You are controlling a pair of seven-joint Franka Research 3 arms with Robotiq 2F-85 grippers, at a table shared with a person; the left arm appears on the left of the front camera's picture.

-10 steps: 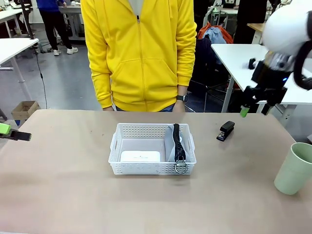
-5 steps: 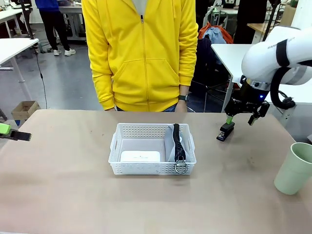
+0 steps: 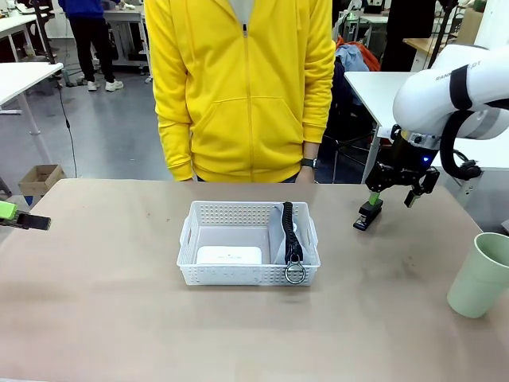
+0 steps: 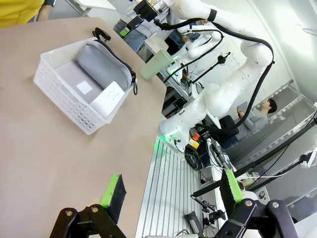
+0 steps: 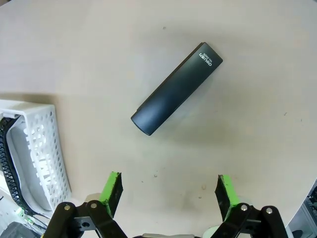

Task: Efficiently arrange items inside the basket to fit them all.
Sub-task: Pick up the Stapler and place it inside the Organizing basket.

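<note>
**Print I can read from here**

White lettering sits at one end of the black stapler (image 5: 177,89). I read it as "deli"; the smaller line beside it is too fine. Dark print on the right arm (image 3: 445,91) is illegible.

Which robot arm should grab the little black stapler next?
The right one. Its open right gripper hangs just above the stapler, while the left gripper, also open, sits far off at the table's left edge, beyond the basket.
</note>
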